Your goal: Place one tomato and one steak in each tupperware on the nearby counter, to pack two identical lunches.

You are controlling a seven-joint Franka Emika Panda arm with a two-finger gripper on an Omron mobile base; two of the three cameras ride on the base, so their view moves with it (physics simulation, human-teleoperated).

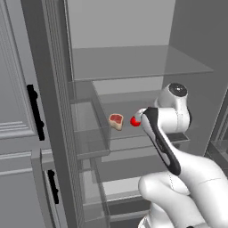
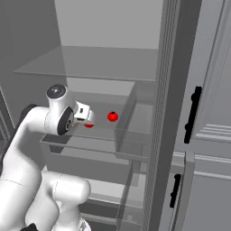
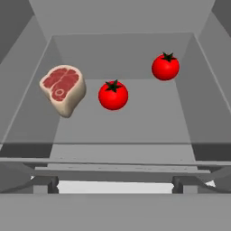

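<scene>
Jaws: spread to their widest and holding nothing; we take the hand [image 2: 85,113] to be poised at the mouth of an open fridge, facing inward at shelf level.

Hand view: on the grey fridge shelf [image 3: 135,126] we see one steak [image 3: 63,89] on the left, a near tomato [image 3: 113,95] just beside it toward the middle, and a far tomato [image 3: 165,66] further back on the right, well apart from the steak. None of the three touch. The left base view shows the steak and one tomato beside the wrist; the right base view shows the far tomato past the hand, the other partly hidden behind it.

Handling, our judgement:
- Tomatoes: round, smooth skin, likely to roll or squirt out of a pinch. We would close across the widest part, level with the middle, stem up, with gentle pressure.
- Steak: soft, irregular slab with a pale fat rim, standing tilted rather than flat. We would grip across its thinner dimension, near the centre, so it doesn't sag or pivot.

Progress, our judgement: one steak is already taken out; the next pick is the step in hand, and the near tomato sits most directly ahead of the hand.
</scene>
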